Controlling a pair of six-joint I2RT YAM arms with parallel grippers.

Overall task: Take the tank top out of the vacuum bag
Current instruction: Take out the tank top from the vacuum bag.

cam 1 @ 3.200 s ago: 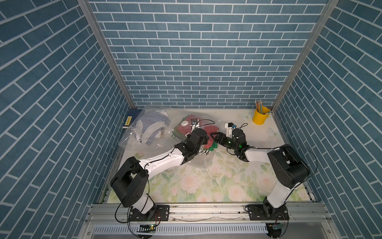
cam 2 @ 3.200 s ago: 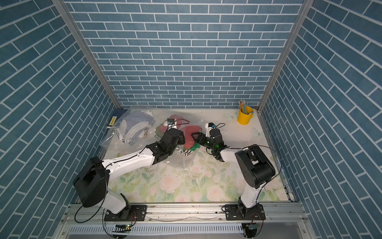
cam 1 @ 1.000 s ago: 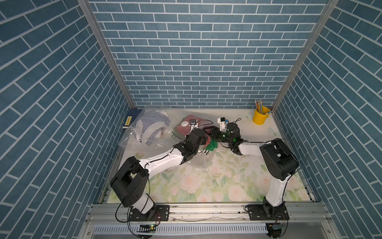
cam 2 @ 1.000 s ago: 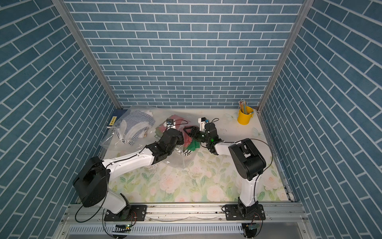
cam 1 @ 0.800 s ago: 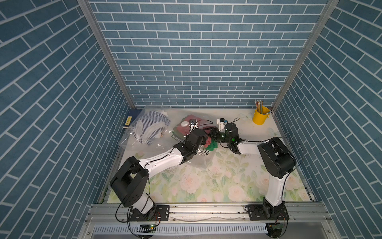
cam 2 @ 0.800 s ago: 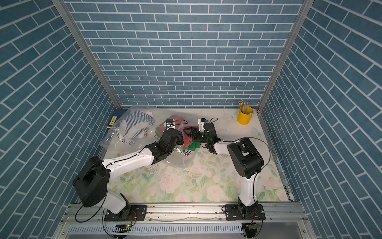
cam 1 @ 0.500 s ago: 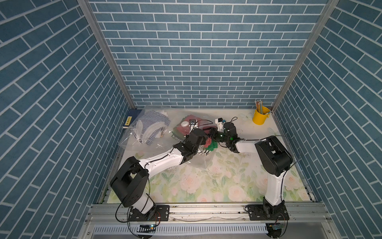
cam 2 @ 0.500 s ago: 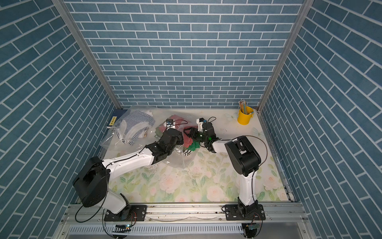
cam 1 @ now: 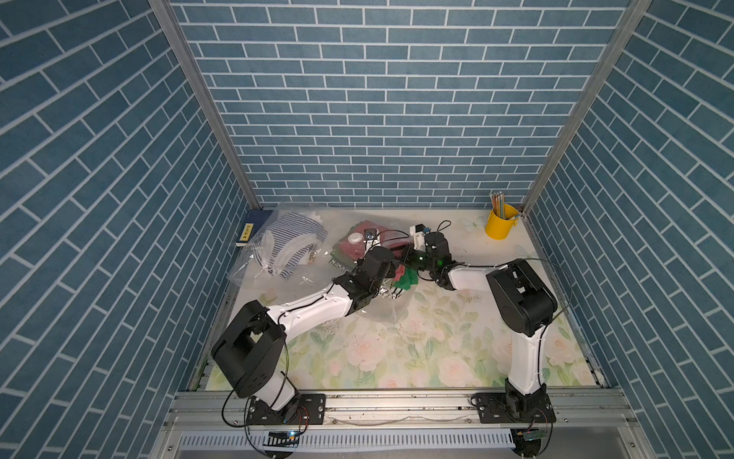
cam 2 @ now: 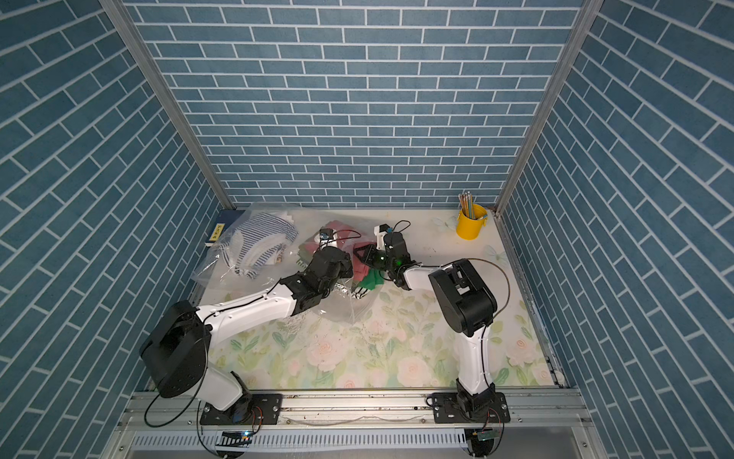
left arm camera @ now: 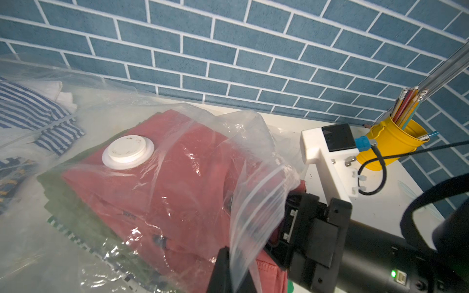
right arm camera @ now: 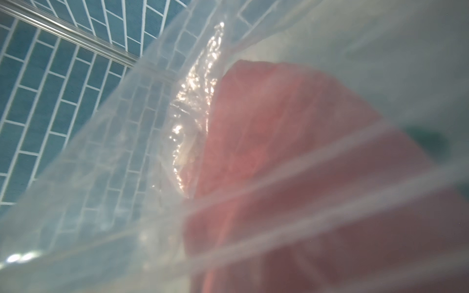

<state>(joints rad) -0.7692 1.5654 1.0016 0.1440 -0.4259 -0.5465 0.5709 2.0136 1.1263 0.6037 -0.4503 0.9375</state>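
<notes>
Since a second ago the right pincer [cam 1: 406, 257] has closed at the mouth of the vacuum bag [left arm camera: 253, 157], against the red tank top [left arm camera: 177, 182] inside it, near the back edge of the worktop [cam 1: 437, 349]; left pincer [left arm camera: 234, 276] clamps the bag's edge.

I count two clear vacuum bags: the red-clothes bag [cam 1: 349, 250] and the striped-clothes bag [cam 1: 246, 270]. One white valve [left arm camera: 128, 152] shows, on the red-clothes bag. Garments I can tell apart: one red garment [left arm camera: 182, 182], one green garment [cam 1: 408, 280], one blue-and-white striped garment [cam 1: 292, 238]. One yellow cup [cam 1: 498, 228] — its pencils [left arm camera: 406, 106] too bunched to count. One dark blue book [cam 1: 254, 226]. Two arms, both mine — left arm [cam 1: 310, 310], right arm [cam 1: 472, 276].
</notes>
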